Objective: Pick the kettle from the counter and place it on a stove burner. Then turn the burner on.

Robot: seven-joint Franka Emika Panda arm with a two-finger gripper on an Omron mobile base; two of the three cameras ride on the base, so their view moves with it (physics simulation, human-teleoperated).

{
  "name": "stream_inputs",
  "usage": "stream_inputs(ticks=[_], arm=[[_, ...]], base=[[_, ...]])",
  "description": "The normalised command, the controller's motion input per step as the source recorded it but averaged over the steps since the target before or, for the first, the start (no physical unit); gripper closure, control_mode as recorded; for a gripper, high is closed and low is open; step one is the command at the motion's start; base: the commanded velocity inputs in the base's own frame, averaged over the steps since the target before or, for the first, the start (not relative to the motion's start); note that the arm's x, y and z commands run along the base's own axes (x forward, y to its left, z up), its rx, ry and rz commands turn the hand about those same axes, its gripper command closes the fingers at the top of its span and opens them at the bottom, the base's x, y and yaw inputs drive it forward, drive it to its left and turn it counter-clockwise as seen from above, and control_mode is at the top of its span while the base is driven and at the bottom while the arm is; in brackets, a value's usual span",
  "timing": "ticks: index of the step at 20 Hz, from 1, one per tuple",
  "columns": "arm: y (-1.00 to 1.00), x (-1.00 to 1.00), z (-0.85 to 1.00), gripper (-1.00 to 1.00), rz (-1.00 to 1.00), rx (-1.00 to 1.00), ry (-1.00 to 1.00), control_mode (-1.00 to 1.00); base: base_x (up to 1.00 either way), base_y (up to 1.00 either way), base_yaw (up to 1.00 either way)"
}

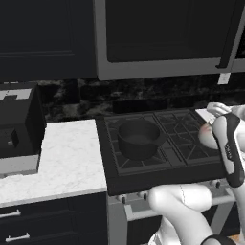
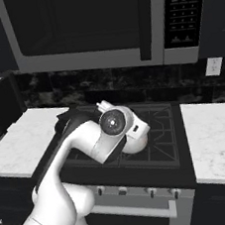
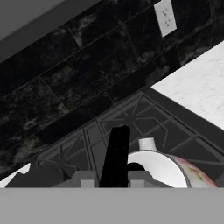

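Dark kitchen, black cooktop (image 1: 191,158) between white marbled counter (image 1: 72,158) slabs, gripper (image 3: 114,175) clamped on kettle (image 3: 166,168) handle.

The black cooktop (image 1: 143,179) between two stretches of counter (image 1: 72,162) carries a dark pot (image 1: 138,139).

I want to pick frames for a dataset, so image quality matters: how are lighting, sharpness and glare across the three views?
Left base view: dim and soft, the dark pot barely separates from the black cooktop. Right base view: brighter, the white arm stands out, no glare. Hand view: the kettle looks bright under flat light, its black handle sharp.
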Motion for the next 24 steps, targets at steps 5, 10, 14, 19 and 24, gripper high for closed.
stream_inputs(ticks=[5,10,14,19,24], arm=[[0.0,0.58,-0.39,1.0,0.0,0.0,0.0,-1.0],[-0.3,0.23,-0.16,1.0,0.04,0.0,0.04,-1.0],[-0.63,0.49,-0.3,1.0,0.07,0.0,0.0,-1.0],[-0.02,0.47,-0.19,1.0,0.0,0.0,0.0,-1.0],[0.0,0.36,-0.34,1.0,0.0,0.0,0.01,-1.0]], base=[[0.0,0.0,0.0],[0.0,0.0,0.0],[0.0,0.0,0.0],[0.0,0.0,0.0],[0.0,0.0,0.0]])
